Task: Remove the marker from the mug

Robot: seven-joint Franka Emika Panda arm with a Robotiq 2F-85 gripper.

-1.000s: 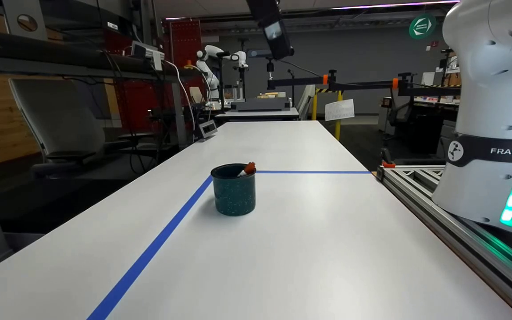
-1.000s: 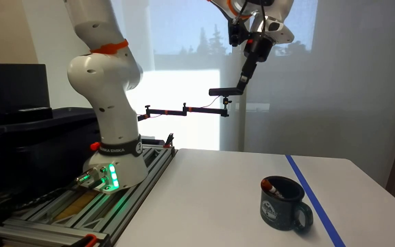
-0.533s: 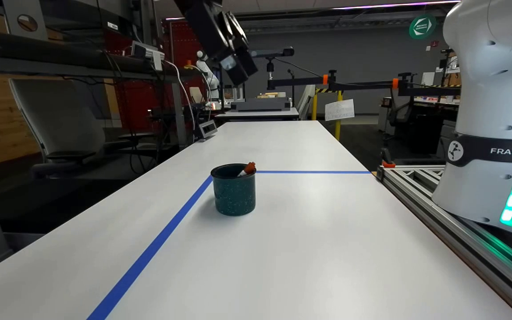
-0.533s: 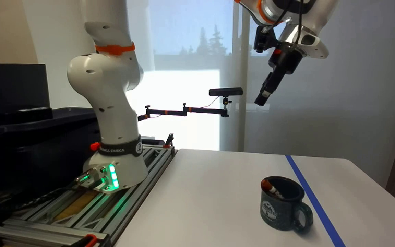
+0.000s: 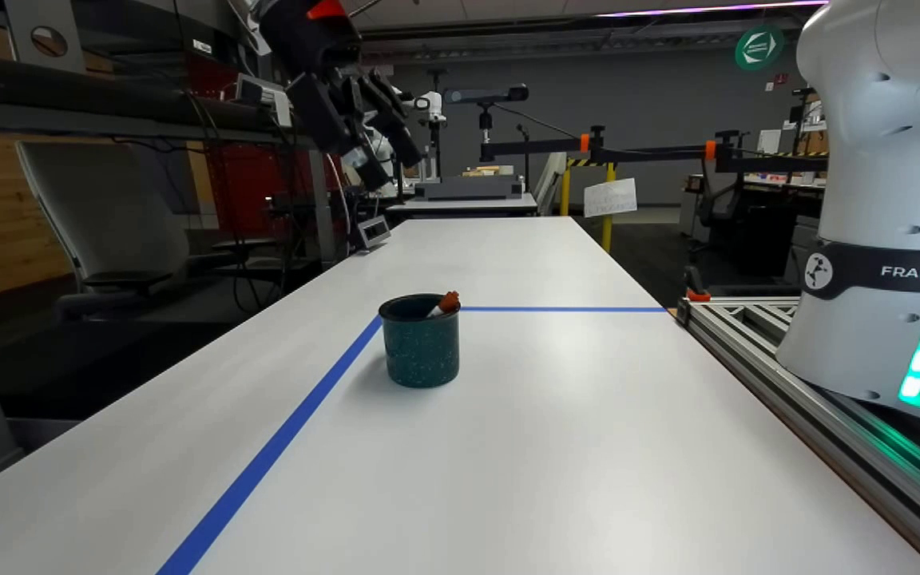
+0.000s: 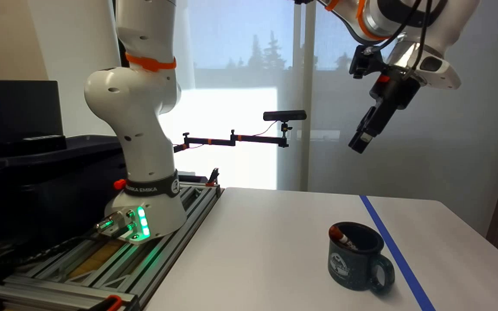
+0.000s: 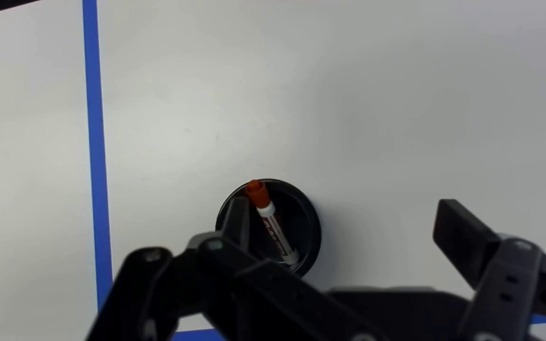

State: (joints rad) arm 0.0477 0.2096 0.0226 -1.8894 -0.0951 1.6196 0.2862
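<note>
Your gripper [image 7: 348,225] hangs above the mug [image 6: 352,270] and well apart from it in both exterior views; its fingers [image 7: 465,237] stand wide apart, and in the wrist view one of them hides part of the mug; the mug stands upright on the white table [image 6: 253,250], near the blue tape [image 6: 376,214]; you can see the marker [image 7: 272,222] inside it, tilted, its orange-red cap at the rim and its white barrel slanting down.
</note>
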